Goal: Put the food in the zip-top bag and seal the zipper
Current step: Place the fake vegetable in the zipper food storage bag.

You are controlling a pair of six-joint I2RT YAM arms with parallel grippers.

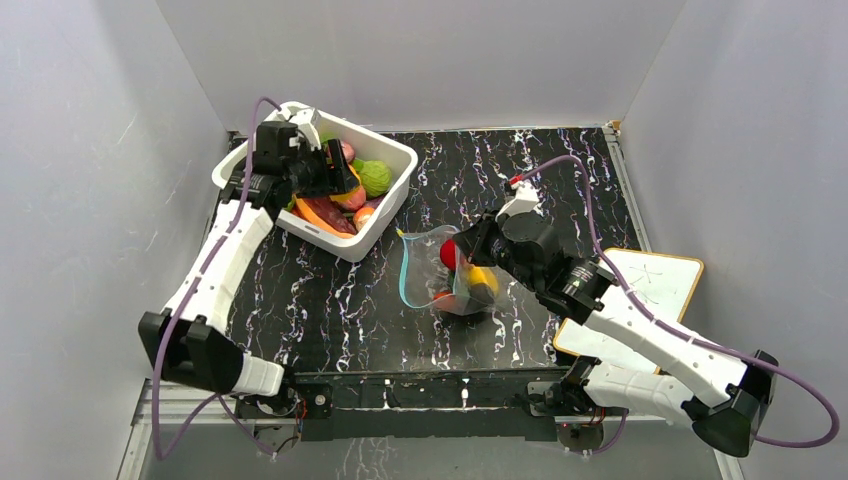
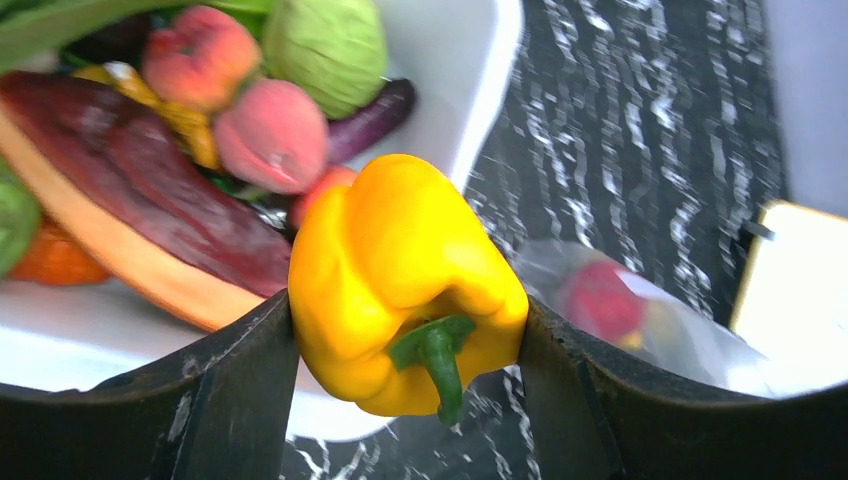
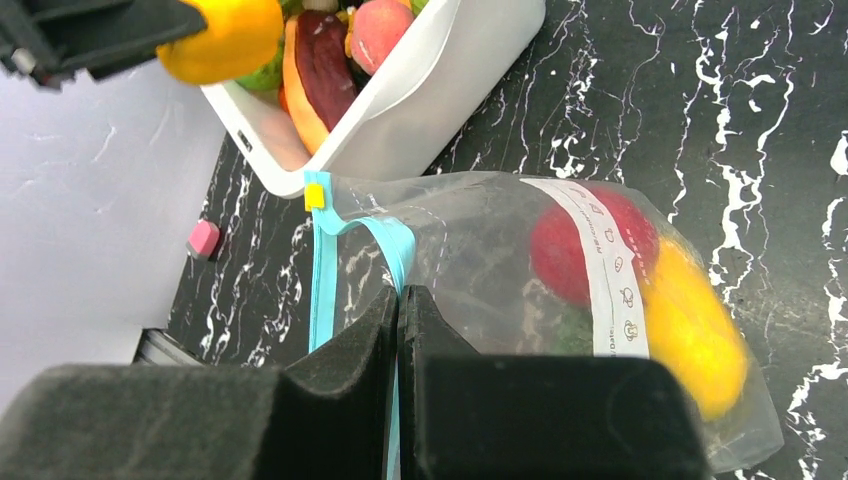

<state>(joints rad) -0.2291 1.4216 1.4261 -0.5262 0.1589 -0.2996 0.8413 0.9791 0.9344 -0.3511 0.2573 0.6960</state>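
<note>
My left gripper [image 2: 405, 320] is shut on a yellow pepper [image 2: 400, 270] with a green stem, held just above the near rim of the white tub [image 1: 385, 215]. More food [image 2: 270, 130] lies in the tub: peach pieces, a green cabbage, a dark red slice. The clear zip-top bag [image 3: 480, 260] lies right of the tub with its mouth open toward it, and a red piece [image 3: 565, 250] and a yellow piece [image 3: 690, 330] are inside. My right gripper [image 3: 398, 300] is shut on the upper lip of the bag at the light-blue zipper [image 3: 322, 270].
A yellow slider tab [image 3: 314, 196] sits at the zipper's end near the tub. A small pink object [image 3: 203, 238] lies by the left wall. A white board with an orange rim [image 1: 650, 290] lies at the right. Grey walls enclose the black marbled table [image 1: 560, 180].
</note>
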